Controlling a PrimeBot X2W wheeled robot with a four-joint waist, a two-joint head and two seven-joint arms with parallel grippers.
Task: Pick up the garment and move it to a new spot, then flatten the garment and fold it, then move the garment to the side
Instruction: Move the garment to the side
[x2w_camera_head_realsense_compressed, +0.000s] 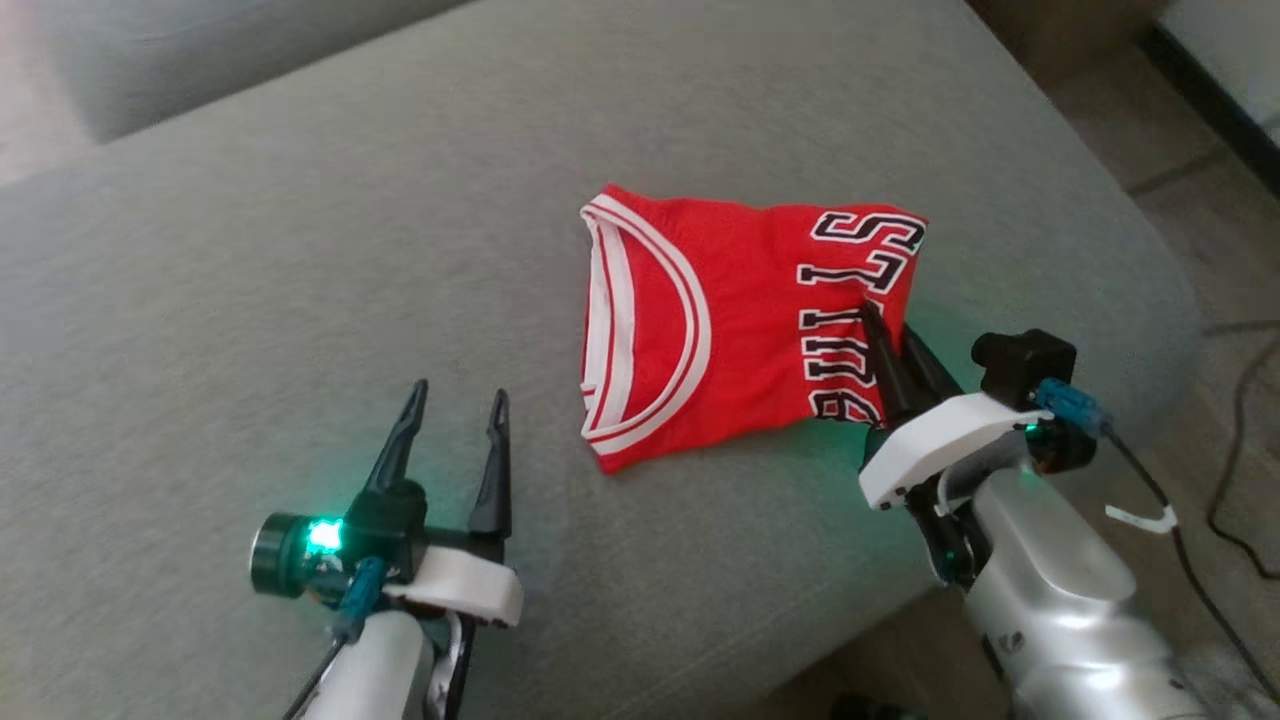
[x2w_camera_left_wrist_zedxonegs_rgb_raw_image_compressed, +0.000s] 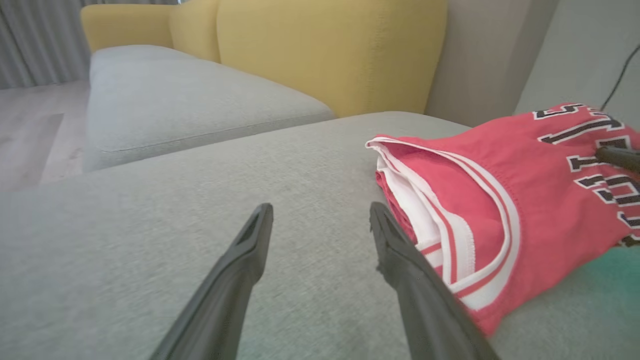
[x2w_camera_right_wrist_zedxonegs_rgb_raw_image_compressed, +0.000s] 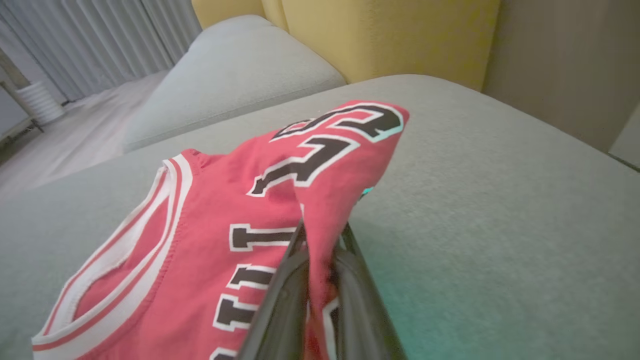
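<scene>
Where our garment (x2w_camera_head_realsense_compressed: 700, 330) lies: folded on the grey sofa cushion (x2w_camera_head_realsense_compressed: 300, 300), right edge raised
Right end effector (x2w_camera_head_realsense_compressed: 890, 325): we pinch that raised edge
Left end effector (x2w_camera_head_realsense_compressed: 460, 392): spread wide, empty, left of it

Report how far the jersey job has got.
Not done yet: the jersey lies folded in layers on the grey cushion. In hand: the right gripper has its jaws shut on the lettered edge. Left: carrying it aside; the left gripper hangs open, apart from it.
</scene>
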